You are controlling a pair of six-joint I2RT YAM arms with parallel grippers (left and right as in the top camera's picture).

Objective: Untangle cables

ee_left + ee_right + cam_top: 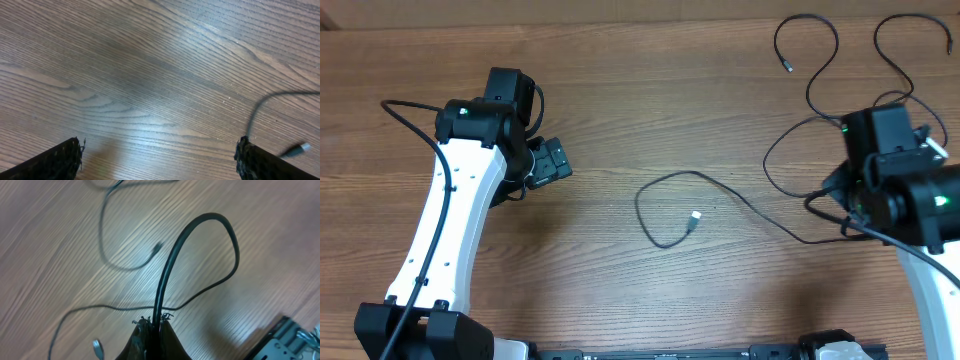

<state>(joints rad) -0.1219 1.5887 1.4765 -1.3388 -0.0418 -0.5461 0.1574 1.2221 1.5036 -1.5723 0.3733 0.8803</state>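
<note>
Several thin black cables lie on the wooden table. One cable (637, 205) curls in a loop at the centre, ending in a small silver plug (695, 216). Two more cables (807, 18) wind in loops at the back right. My right gripper (828, 192) is shut on a black cable (172, 255), which arches up from the closed fingertips (150, 327) and bends back down. My left gripper (160, 145) hangs open over bare wood, left of the centre loop; a cable (257, 107) and its plug (300, 148) show by its right finger (265, 162).
In the right wrist view another thin cable with a small plug (158, 246) curves across the wood, and a silver plug (97, 347) lies lower left. The arms' bases stand along the table's front edge (670, 352).
</note>
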